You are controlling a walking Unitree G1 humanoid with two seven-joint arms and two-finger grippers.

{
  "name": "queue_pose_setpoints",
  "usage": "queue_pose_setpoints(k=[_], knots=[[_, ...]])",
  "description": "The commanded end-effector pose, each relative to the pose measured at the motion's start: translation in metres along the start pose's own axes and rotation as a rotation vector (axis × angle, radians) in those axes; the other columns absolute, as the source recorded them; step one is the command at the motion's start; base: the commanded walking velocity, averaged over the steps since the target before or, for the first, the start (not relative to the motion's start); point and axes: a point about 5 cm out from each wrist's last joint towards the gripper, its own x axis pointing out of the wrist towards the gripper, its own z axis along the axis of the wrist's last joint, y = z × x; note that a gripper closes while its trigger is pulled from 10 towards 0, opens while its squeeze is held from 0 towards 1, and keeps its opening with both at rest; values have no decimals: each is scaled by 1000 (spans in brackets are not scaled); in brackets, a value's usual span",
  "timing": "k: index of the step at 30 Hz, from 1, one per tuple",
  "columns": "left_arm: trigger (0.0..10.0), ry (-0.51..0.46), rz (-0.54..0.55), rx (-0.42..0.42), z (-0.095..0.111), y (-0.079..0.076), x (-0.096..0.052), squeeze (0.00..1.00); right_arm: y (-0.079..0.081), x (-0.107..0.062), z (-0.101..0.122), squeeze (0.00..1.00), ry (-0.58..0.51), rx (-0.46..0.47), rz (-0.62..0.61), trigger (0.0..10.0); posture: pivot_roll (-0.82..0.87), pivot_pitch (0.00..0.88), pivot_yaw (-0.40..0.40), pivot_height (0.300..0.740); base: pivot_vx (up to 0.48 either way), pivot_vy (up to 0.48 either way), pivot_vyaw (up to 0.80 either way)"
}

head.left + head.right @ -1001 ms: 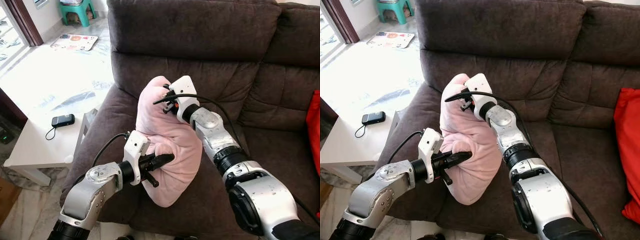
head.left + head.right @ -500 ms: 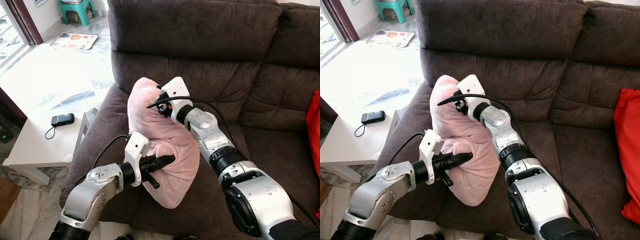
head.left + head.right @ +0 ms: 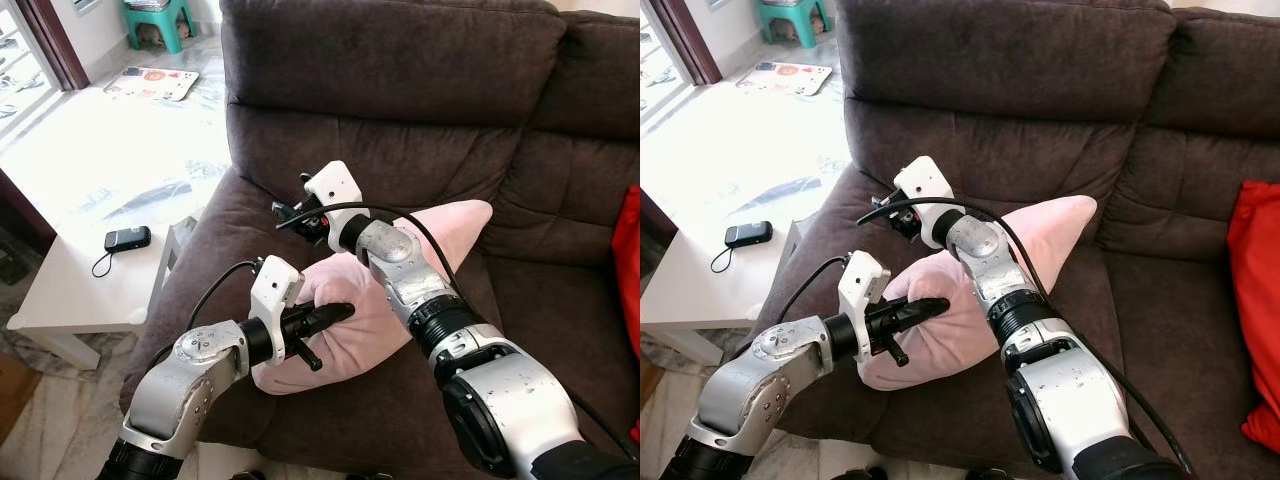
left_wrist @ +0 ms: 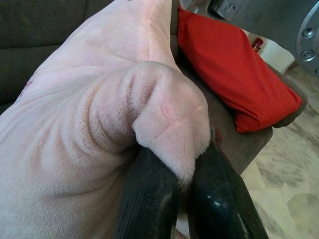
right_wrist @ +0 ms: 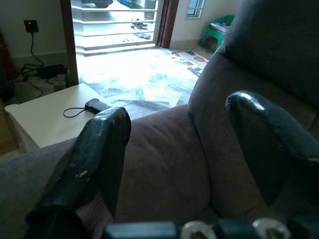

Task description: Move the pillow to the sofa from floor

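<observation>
A: Where's the soft pink plush pillow point(image 3: 400, 275)?

B: We see it lying across the seat of the dark brown fabric sofa point(image 3: 400, 90), beside the sofa's left armrest. One corner points up against the backrest; the other end lies short of the front edge of the seat.

A: Left gripper point(image 3: 335, 314)?

B: Clamped on a fold of the pillow near its front end. In the left wrist view we see plush bunched between the two black fingers point(image 4: 149, 199).

A: Right gripper point(image 3: 285, 214)?

B: Fingers spread apart, nothing between them. It sits over the seat near the backrest, just off the pillow. The right forearm crosses over the pillow.

A: Anything else around?

B: We've got a red cushion point(image 3: 1255, 300) at the sofa's right end, and a white low side table point(image 3: 70, 290) left of the armrest with a small black device with a cord point(image 3: 125, 240) on it.
</observation>
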Motion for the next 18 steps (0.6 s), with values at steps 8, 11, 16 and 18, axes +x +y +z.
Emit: queue_pose_setpoints(k=[8,11,16,18], knots=[[10000,-56,-28,45,12,-6,2,0,-50,-22,9,0,-73,16,-343,10000,113,129,-44,740,0,0,0],[10000,-54,-27,42,12,-6,2,0,-73,-40,5,0,-87,33,-517,10000,110,130,-44,740,0,0,0],[10000,-51,-27,40,10,-6,3,0,-101,-71,-2,0,-124,57,-748,10000,100,131,-43,740,0,0,0],[10000,-49,-29,40,9,-6,3,0,-106,-82,-11,0,-90,58,-810,10000,99,131,-44,740,0,0,0]])
